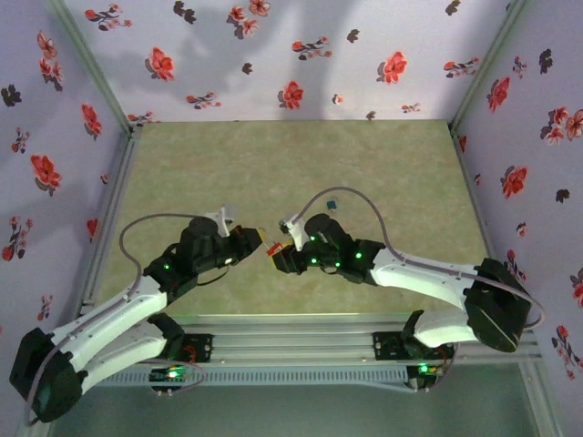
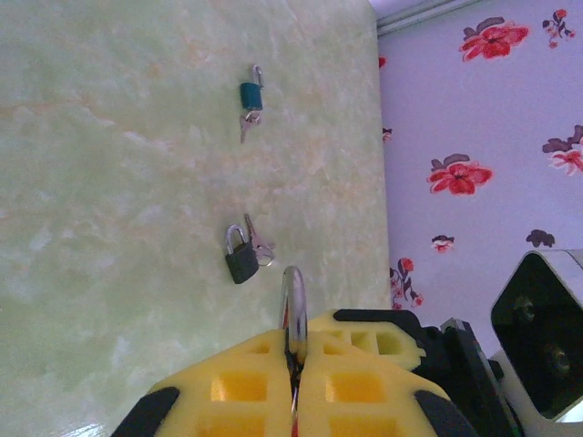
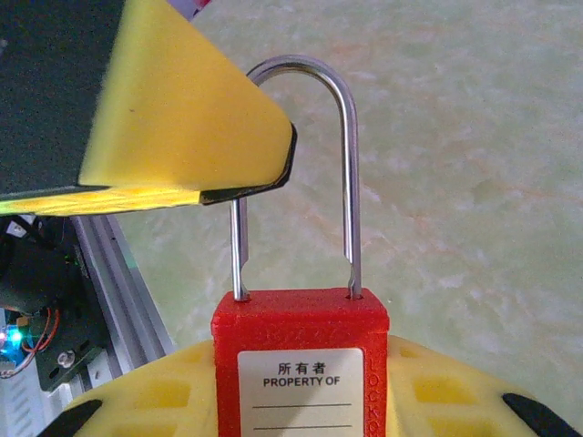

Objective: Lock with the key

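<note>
- Floral walls, green bench; both arms bent inward, meeting near front edge.
- Left hand pinched tight on lock shackle; right hand clamps its body.
- Left wrist view: dark padlock and teal padlock on bench.

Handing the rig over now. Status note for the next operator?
Left pincer: shut on the shackle of the lock.
Right pincer: shut on the lock body.
Lock held mid-table between the arms; both shackle legs enter the body.
Black padlock and teal padlock lie on the table, keys attached.
Left to do: push the shackle fully into the body to lock it.
</note>
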`<state>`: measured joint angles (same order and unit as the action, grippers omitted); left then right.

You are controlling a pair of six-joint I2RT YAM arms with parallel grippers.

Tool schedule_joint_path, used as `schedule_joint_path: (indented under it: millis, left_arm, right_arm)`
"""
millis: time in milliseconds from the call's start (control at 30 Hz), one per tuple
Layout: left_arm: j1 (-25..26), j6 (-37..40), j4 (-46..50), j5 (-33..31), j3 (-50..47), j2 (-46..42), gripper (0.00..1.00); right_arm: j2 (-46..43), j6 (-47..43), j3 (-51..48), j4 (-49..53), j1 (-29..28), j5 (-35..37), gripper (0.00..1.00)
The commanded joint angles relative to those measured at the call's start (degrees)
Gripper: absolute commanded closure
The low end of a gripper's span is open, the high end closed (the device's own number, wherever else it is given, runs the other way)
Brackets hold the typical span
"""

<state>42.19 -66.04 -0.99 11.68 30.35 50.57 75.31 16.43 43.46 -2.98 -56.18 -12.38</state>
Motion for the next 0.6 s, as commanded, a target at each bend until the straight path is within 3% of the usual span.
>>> schedule_joint_path:
  millis: [0,567]
  left_arm:
    - [1.66,0.04,1.61,1.15,2.43,-1.00,1.00]
    - [6.88,6.05,-0.90,1.59,-1.46,-4.11,1.00]
  right_arm:
    - [-0.60,-0.08,-1.63,-2.71,1.07,8.42,1.00]
    - [-5.39,-0.87,-6.88,-11.17,1.01,5.33,1.00]
